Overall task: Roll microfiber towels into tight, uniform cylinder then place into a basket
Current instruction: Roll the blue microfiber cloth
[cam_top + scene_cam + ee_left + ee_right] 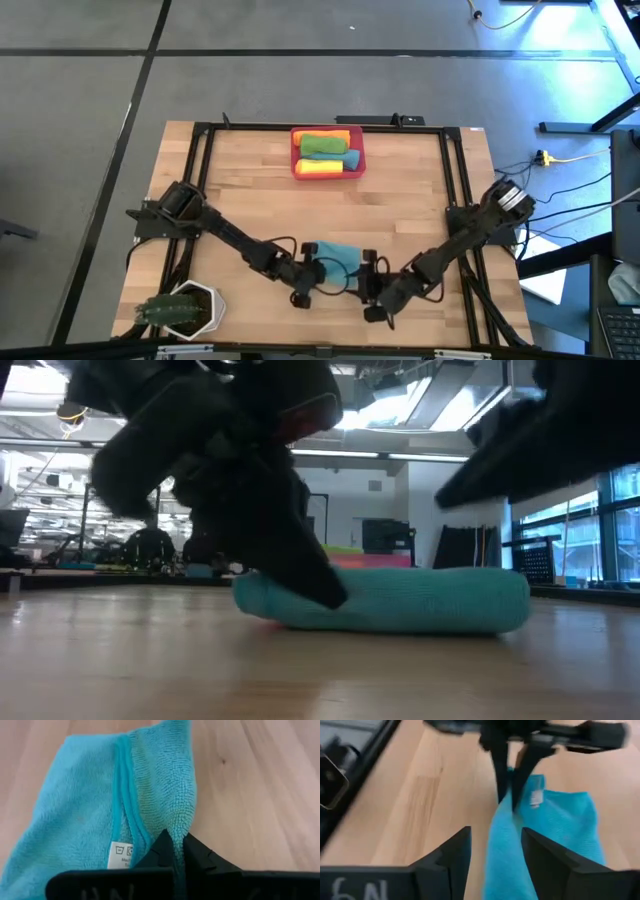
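A teal-blue microfiber towel (338,252), folded into a flat, roughly square piece, lies on the wooden table near its front edge. My left gripper (176,840) is shut on the towel's left end. My right gripper (495,855) stands open above the towel's right end, raised off the table. The towel's other end shows between and beyond its fingers, and I see no touch. The red-pink basket (296,150) stands at the far middle of the table. It holds rolled orange, green and yellow towels (325,147). My left gripper pinches a raised fold of the towel (172,822) between its two fingers, beside the hemmed edge and the white care label (120,854). The fingers (501,775) slant down from the table's left. The rest of the towel lies slack on the table.
A white hexagonal pot with a green plant (185,308) stands at the near left corner. A black frame (200,180) runs along the table's left, right and far sides. Bare wood lies between the towel and the basket.
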{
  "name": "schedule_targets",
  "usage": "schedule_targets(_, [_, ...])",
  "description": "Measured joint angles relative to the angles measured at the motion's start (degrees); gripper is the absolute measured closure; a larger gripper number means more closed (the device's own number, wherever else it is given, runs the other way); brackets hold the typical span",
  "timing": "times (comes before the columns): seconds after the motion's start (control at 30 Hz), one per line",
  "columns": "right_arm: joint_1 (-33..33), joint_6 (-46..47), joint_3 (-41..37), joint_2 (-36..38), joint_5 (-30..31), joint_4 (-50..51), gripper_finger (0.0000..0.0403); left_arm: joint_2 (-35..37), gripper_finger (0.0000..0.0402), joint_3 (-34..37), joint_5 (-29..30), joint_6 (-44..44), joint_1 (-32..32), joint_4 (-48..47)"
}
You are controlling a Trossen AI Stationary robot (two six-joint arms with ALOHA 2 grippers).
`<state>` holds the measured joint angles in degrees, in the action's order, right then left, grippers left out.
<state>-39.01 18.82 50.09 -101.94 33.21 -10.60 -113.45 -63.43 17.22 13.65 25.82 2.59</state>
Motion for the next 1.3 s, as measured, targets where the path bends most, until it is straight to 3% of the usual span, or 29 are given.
schedule_targets(0.33, [-0.75,-3.84,2.53,-7.79,1.7,-0.09,0.0177,0.01,0.0401,-0.07,-9.04,7.27,-3.16,0.22])
schedule_targets(0.63, [-0.71,-4.27,3.37,-8.62,5.33,5.72,0.0173,0.04,0.0401,-0.08,-13.33,7.37,-3.31,1.66])
schedule_targets(0.93, [-0.93,-4.12,3.37,-8.62,5.29,5.74,0.0203,0.04,0.0401,-0.12,-15.7,8.35,-3.31,3.65])
schedule_targets(1.3, [-0.93,-1.08,3.39,-8.62,2.62,5.67,0.0285,0.07,0.0401,-0.12,-18.36,8.05,-3.31,3.96])
